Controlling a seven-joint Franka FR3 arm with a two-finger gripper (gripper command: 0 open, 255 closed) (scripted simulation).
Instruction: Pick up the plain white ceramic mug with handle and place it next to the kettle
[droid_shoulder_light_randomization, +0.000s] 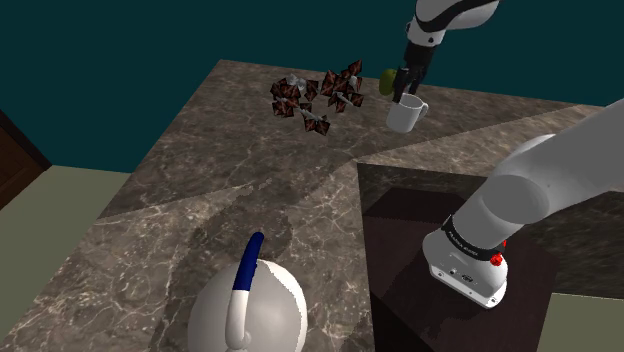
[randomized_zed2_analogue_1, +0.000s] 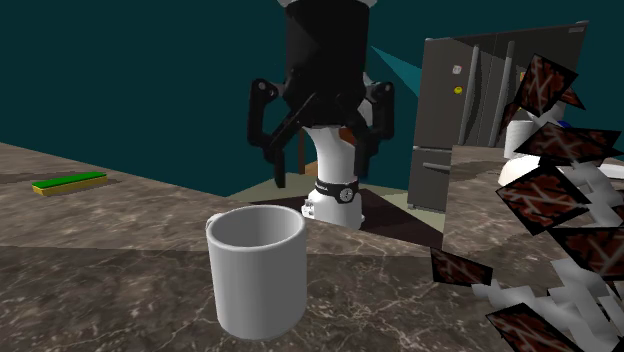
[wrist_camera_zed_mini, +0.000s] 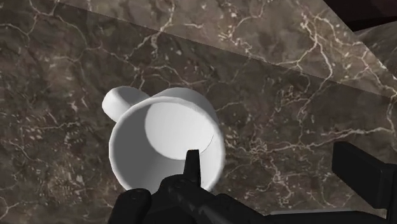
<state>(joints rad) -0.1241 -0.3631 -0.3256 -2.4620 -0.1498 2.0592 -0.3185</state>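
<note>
Standing upright and mouth up on the table (droid_shoulder_light_randomization: 200, 190), the mug (randomized_zed2_analogue_1: 257, 268) is plain white and nothing grips it yet. In the shoulder view it sits toward 1 o'clock on the table, with its handle at 3 o'clock on its body.

Your hand (randomized_zed2_analogue_1: 322, 165) hangs just above the rim, fingers spread wide and empty. In the wrist view one finger (wrist_camera_zed_mini: 191, 167) is over the mug's mouth, close to the wall, while the other is out over bare table. That offset looks deliberate: I judge you are lining up to pinch the wall, one finger inside and one outside, on the side away from the handle. That way the handle stays out of the fingers' path.

In the shoulder view a heap of red-brown and white shards (droid_shoulder_light_randomization: 318, 92) lies near the mug at 9 o'clock. A small green thing (droid_shoulder_light_randomization: 386, 80) sits close by at 11 o'clock.

The kettle (droid_shoulder_light_randomization: 250, 315), round and white with a blue handle, stands well apart at 7 o'clock from the mug. Your carry therefore heads away from the heap. A wall pinch can let the mug tilt, so come straight down before you close.
</note>
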